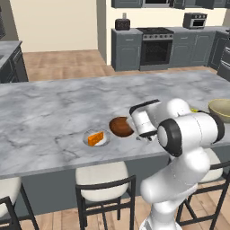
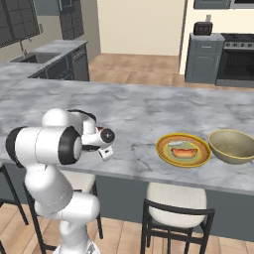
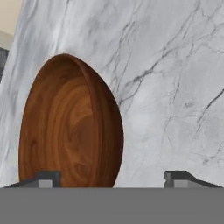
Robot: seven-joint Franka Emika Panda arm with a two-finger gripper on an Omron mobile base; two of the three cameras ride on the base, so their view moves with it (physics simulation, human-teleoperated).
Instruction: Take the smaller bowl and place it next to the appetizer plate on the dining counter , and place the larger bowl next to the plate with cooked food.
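Note:
The smaller bowl [image 1: 120,126], dark reddish-brown wood, rests on the dining counter [image 1: 54,108] just right of the appetizer plate [image 1: 96,138], a small pale plate with an orange wedge. My gripper [image 3: 113,177] hovers low over the bowl's right side, open, its fingers spread wide. In the hand view the smaller bowl [image 3: 70,127] sits between and ahead of the tips, nearer the left one. The hand [image 2: 101,139] is low over the dining counter [image 2: 149,109]. Further right, the larger bowl [image 2: 233,145], olive-yellow, stands beside the plate with cooked food [image 2: 183,149]. The plate with cooked food peeks out behind my arm.
White-seated black stools [image 1: 105,179] line the near side of the counter, one of them [image 2: 176,198] under the yellow plate. Grey cabinets and a range [image 1: 156,45] stand across the wooden floor. A sink worktop [image 2: 44,57] runs along the left.

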